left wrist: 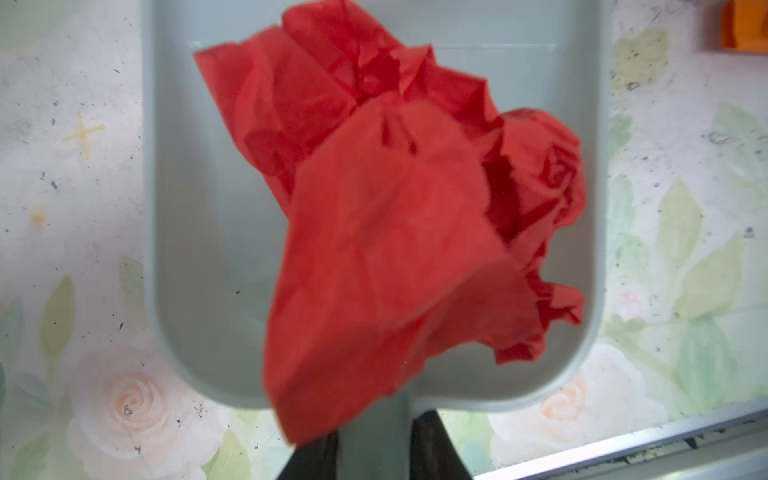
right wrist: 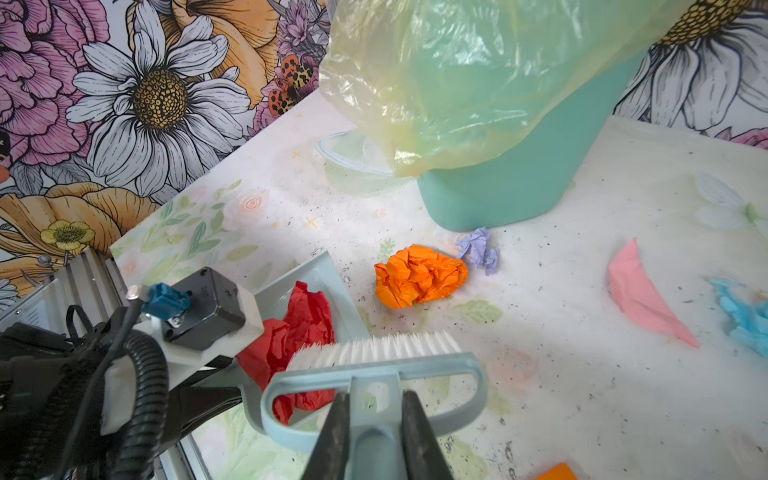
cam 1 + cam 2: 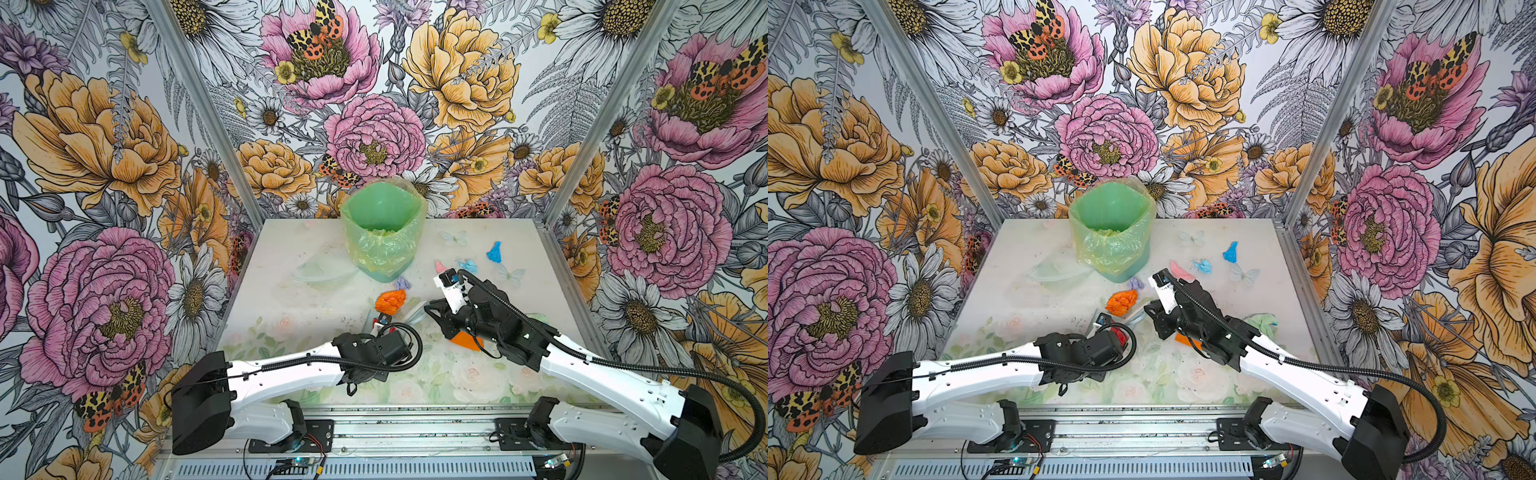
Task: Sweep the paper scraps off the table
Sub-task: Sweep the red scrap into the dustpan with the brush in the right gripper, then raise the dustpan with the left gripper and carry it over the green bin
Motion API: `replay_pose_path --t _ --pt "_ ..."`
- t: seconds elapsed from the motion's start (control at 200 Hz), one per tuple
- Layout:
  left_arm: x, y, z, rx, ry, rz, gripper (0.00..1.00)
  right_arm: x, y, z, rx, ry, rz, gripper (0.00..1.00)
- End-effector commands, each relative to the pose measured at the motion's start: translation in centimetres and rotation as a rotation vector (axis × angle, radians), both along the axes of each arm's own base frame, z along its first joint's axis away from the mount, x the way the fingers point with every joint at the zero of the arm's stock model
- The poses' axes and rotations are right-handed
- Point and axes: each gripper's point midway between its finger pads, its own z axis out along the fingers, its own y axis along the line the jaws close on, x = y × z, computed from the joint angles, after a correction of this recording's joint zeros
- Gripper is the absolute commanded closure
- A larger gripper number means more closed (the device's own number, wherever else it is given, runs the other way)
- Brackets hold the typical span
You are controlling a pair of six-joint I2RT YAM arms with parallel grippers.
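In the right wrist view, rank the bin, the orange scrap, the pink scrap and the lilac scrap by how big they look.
1. bin, by far the largest.
2. orange scrap and pink scrap: too alike to rank.
3. lilac scrap, smallest.

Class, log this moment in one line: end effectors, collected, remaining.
left end effector: shut on dustpan | right end effector: shut on brush | collected: red scrap | on table: orange scrap, lilac scrap, pink scrap

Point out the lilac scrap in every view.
In both top views: the lilac scrap lies near the picture's middle, by the bin's front base.
Right wrist: just above centre, beside the orange scrap.
Left wrist: not in it.
Shared landmark: the bin.
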Motion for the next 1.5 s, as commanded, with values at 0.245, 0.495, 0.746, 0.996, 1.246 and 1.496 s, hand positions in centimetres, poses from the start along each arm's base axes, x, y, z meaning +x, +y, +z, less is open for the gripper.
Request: replay_pose_path --t 0.245,0.495,0.746,0.996,1.246,1.496 --pt "1.7 -1.3 8.1 -0.096 -0.136 -0.04 0.85 3.5 -7.2 3.8 0.06 -0.113 -0.345 1.0" --pt "3.0 -1.3 13.4 -0.094 -0.169 -0.085 0.85 3.9 -8.8 3.1 0.064 -0.091 -0.413 1.0" --pt "5.0 -0.6 17.5 -0.07 -0.181 -0.102 0.84 4.0 -8.8 2.5 0.053 -0.079 -0.414 1.0" --pt "8.2 -0.2 20.8 -0.082 -0.188 -0.097 0.84 4.0 -8.9 2.0 0.046 -0.072 -0.413 1.0" --pt "12.4 -0.1 23.3 -0.08 -0.213 -0.091 0.83 3.9 -8.9 1.3 0.036 -0.061 -0.412 1.0" --pt "16.5 0.1 24.6 -0.087 -0.19 -0.084 0.82 3.8 -9.1 1.0 0.029 -0.061 -0.414 1.0"
